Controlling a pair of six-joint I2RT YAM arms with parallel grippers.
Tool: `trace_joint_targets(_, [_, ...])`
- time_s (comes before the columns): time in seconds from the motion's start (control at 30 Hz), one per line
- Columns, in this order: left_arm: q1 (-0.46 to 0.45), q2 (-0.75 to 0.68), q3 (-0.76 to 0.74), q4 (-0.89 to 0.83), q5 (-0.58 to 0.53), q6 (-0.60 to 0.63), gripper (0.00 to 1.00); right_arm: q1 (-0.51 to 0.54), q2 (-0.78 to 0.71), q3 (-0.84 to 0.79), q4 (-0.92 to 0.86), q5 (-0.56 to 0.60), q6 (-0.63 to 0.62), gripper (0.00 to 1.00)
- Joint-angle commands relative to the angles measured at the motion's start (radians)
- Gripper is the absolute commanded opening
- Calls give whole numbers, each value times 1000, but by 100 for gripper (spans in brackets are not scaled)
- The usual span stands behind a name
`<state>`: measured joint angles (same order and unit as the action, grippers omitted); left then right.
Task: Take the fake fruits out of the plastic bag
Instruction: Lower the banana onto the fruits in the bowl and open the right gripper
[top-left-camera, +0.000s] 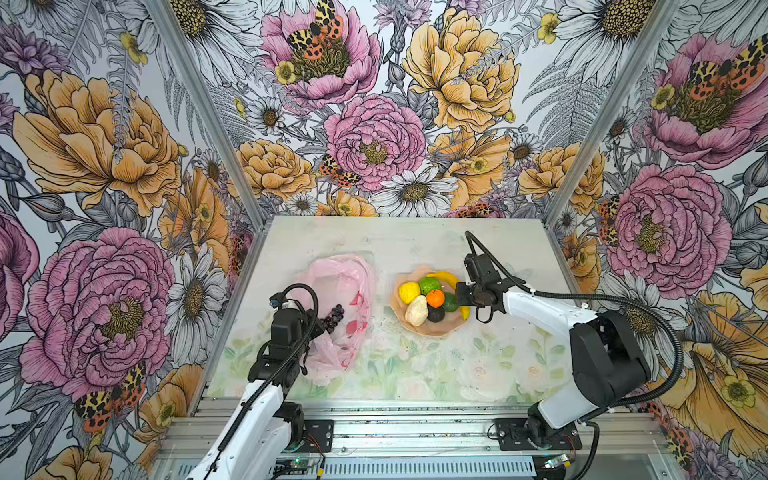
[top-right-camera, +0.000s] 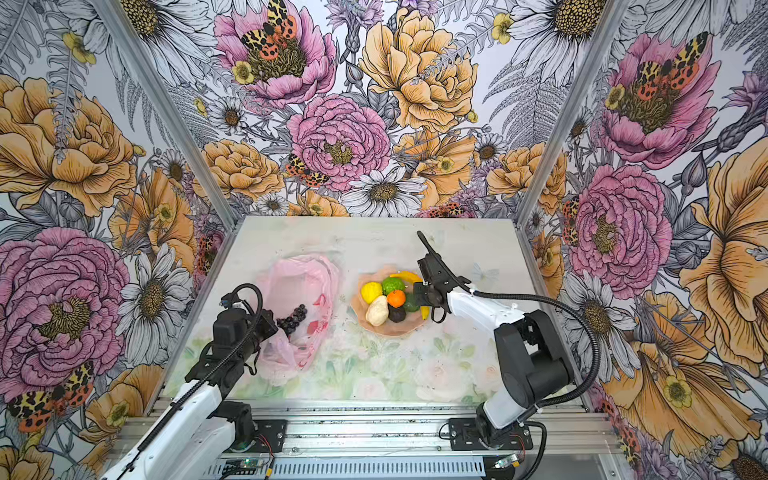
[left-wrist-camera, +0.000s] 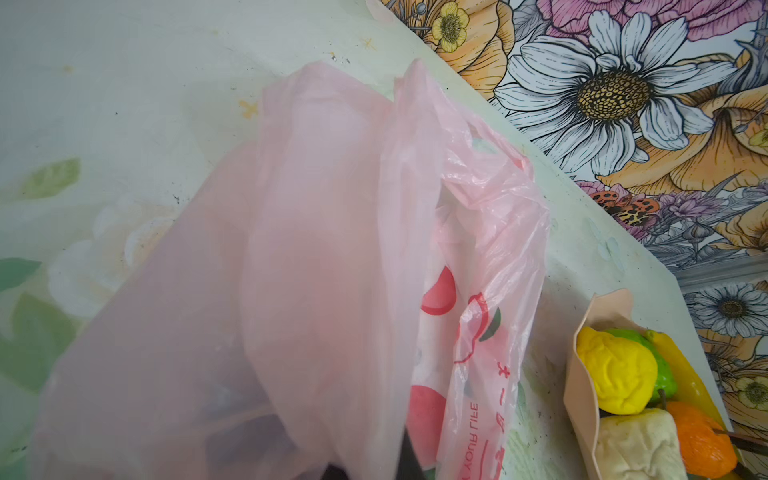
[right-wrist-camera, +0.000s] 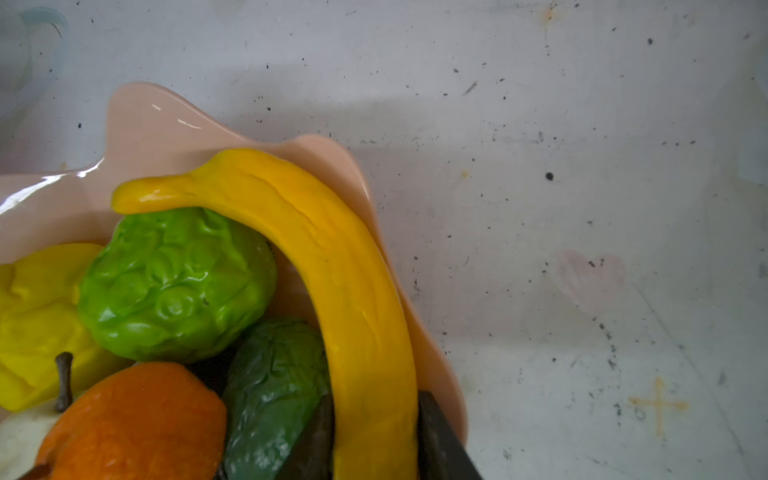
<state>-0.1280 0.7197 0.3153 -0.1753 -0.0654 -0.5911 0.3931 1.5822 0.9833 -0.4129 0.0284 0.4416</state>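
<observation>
R gripper grasps the banana near one end, at the dish's R-arm-side rim. The banana curls round the lime, w/ the avocado pressed alongside. Lemon, orange and beige piece crowd the dish too. Plastic bag lies beside the dish on the L-arm side, not touching it. Grape bunch sits at the bag's mouth. L gripper is clenched, apparently on bag film that veils its wrist cam.

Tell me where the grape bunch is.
In both top views the grape bunch sits left of centre, against the pink plastic bag, at the left gripper tip, left of the peach dish.
</observation>
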Motion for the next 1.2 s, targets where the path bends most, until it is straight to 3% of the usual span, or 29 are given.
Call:
trace_joint_targets(0.0, [-4, -12, -15, 18, 7, 24, 0, 5, 11, 10, 21, 4, -16, 36])
trace_joint_targets(0.27, [-3, -14, -16, 19, 9, 26, 0, 6, -3, 15, 21, -2, -12, 41])
trace_joint_targets(0.8, [-19, -5, -14, 28, 16, 33, 0, 13, 31, 50, 22, -18, -17, 38])
trace_joint_targets(1.17, [-26, -9, -15, 26, 14, 34, 0, 20, 25, 58, 19, -8, -22, 42])
